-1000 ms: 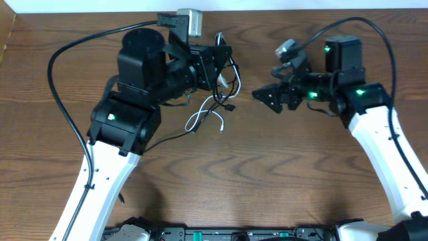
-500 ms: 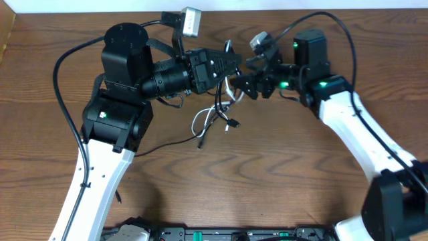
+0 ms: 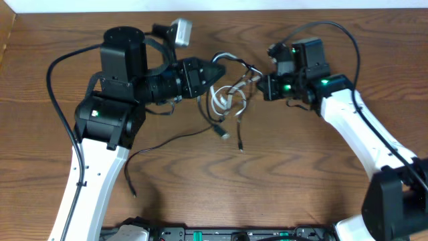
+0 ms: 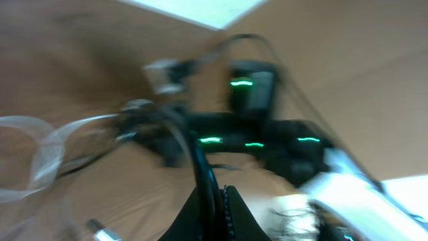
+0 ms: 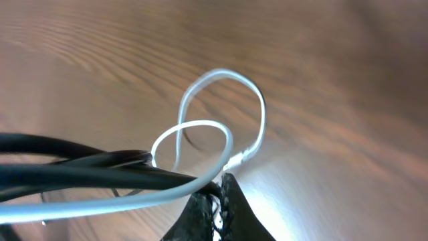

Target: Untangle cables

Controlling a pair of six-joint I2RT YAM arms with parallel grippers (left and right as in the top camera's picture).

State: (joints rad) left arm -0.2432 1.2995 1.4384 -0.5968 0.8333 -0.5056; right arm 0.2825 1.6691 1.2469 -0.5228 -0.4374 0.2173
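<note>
The left claw (image 3: 215, 72) is pressed together, pinching the thin black cord (image 3: 239, 127) between its tips; the left wrist view shows this, though blurred. Just to the right of the left claw, the right claw (image 3: 262, 86) faces it, likewise pressed together, nipping the thin white cord (image 3: 222, 100) and black strands together at its tip. Between the two claws the white cord stands in small loops, held above the brown wood-grain worktop (image 3: 301, 181). Below the left claw the loose ends hang toward the worktop. The white end with its small plug is nearer, and the black end with its plug is a little farther out.
</note>
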